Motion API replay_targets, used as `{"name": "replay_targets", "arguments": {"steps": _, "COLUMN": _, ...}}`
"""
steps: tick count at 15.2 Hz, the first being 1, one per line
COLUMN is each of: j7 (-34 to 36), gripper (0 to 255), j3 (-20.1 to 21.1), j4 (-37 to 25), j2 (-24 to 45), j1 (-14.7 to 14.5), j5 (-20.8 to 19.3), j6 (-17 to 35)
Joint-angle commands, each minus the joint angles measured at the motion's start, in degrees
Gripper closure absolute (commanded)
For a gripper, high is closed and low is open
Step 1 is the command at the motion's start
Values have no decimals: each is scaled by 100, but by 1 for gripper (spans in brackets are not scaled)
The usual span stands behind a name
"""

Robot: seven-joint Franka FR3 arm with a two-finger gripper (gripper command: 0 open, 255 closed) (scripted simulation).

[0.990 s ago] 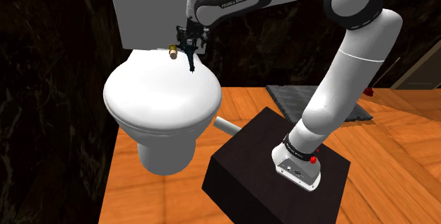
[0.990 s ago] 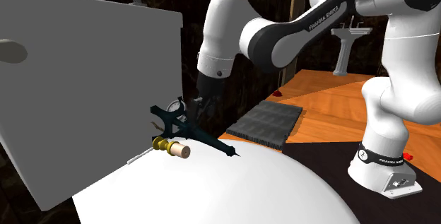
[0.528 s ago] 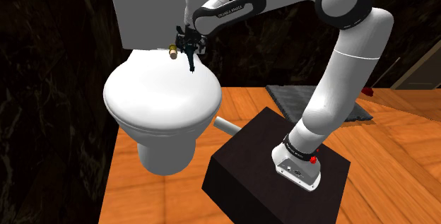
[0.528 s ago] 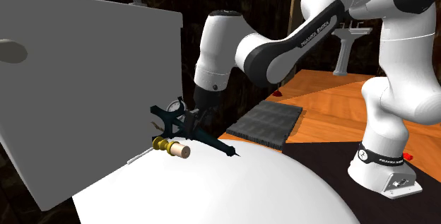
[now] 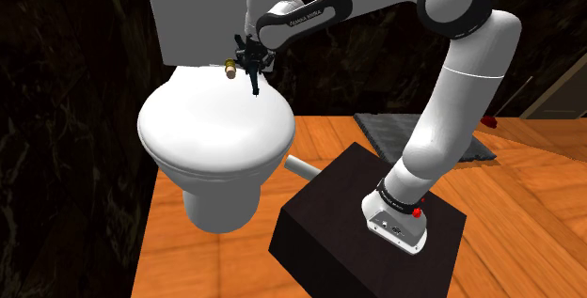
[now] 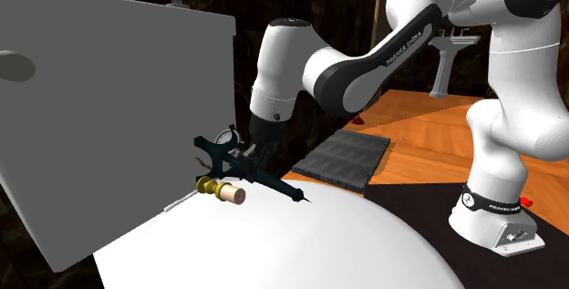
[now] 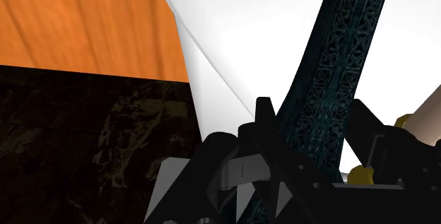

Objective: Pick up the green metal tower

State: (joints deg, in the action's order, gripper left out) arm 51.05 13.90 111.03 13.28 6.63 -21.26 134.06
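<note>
The tower (image 5: 254, 72) is lying on its side on the toilet lid (image 5: 212, 127), beside the tank, so the gripper (image 5: 252, 52) is hanging low over its base. Its 2 fingers are standing apart, straddling the lattice and clasping nothing yet.

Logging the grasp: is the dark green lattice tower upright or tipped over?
Tipped: the dark green lattice tower lies lengthwise on the white toilet lid, tip pointing sideways.

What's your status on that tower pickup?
Claw at the tower. It lies on its side on toilet lid. Corked brass piece close beside.
</note>
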Motion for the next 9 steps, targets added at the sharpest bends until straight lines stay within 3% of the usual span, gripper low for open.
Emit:
{"name": "replay_targets", "arguments": {"steps": 1, "j7": 0, "gripper": 255, "j3": -2, "j4": 0, "j2": 6, "j1": 1, "j5": -1, "j6": 4}}
{"name": "replay_targets", "arguments": {"steps": 9, "j7": -140, "gripper": 255, "j3": 41, "j4": -146, "j2": -176, "j1": 17, "j5": 141, "j6": -304}}
